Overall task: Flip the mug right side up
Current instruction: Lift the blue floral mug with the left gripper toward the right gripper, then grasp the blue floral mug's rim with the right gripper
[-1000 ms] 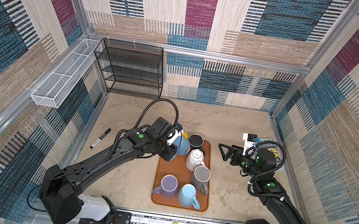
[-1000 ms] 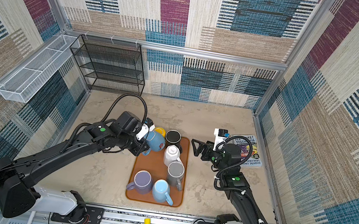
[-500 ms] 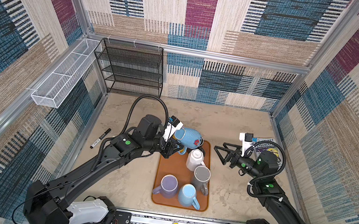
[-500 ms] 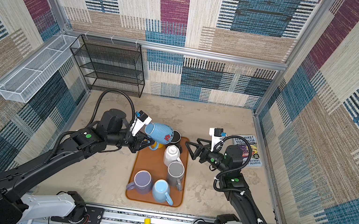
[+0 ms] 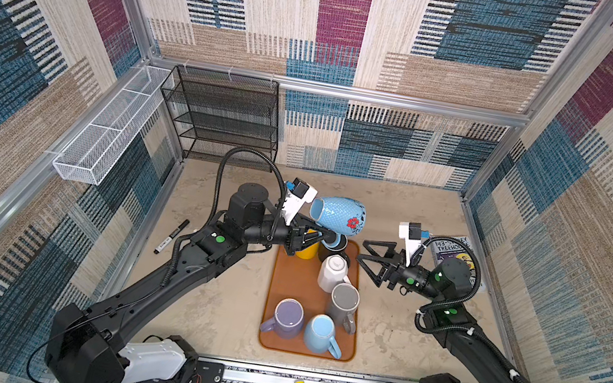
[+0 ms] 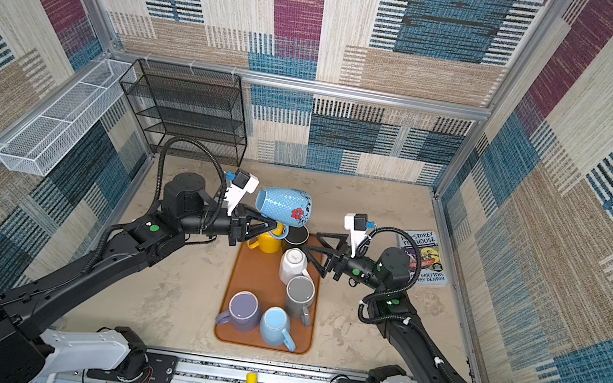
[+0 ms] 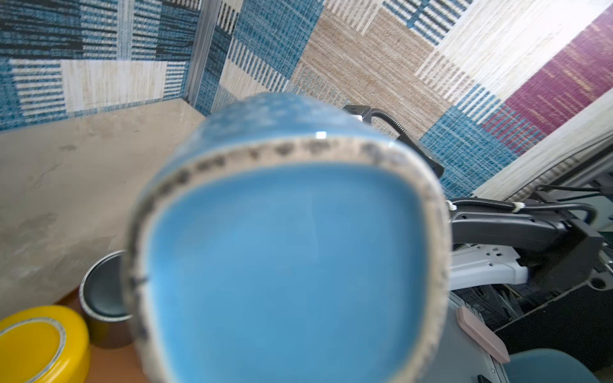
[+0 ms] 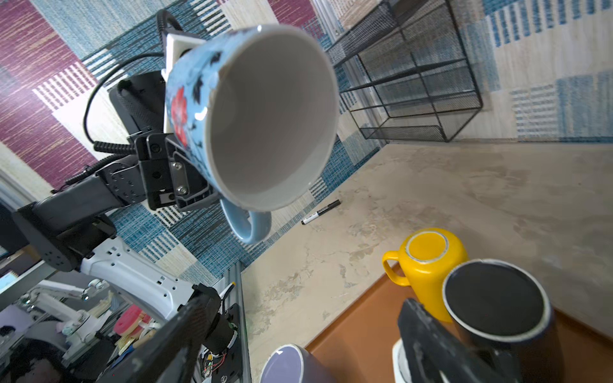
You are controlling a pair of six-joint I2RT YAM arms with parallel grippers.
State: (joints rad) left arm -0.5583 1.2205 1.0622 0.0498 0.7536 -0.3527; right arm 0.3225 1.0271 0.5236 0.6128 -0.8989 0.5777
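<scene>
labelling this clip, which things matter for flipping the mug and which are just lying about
Job: floral blue mug, left end effector shut on its handle, open right end effector, tray.
Lying about: marker, book, black rack, white basket.

Beige tabletop (image 5: 233,315) bears an orange tray (image 5: 294,279), marker (image 5: 171,236), book (image 5: 449,247), wire rack (image 5: 223,124) (at the back)

The blue mug (image 7: 292,265) is blurred in the left wrist view; the black mug (image 5: 338,245), frame centre in a top view, is largely hidden beneath it.
</scene>
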